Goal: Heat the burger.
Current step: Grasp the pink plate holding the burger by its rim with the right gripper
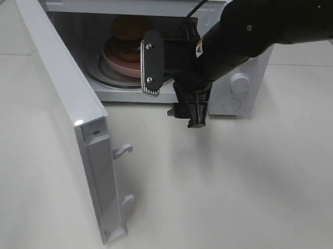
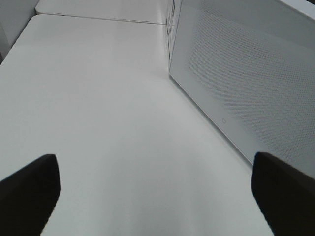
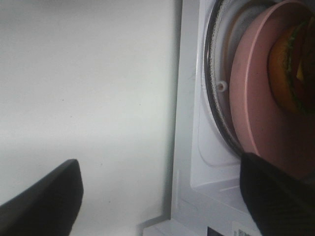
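Jaws spread wide on both left gripper (image 2: 156, 194) and right gripper (image 3: 157, 196), nothing pinched. Only from up high: whole microwave (image 1: 241, 89), door (image 1: 62, 97) standing wide. Only from right wrist: close-up of burger (image 3: 290, 73) on pink plate (image 3: 256, 98) inside, just beyond those jaws, not between them. Plain white table (image 1: 235, 189) all round.

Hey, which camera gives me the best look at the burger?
The exterior high view: the burger shows its domed bun and filling on the pink plate inside the microwave, partly behind the right arm. The right wrist view catches only an edge of the burger. The left wrist view shows none of it.
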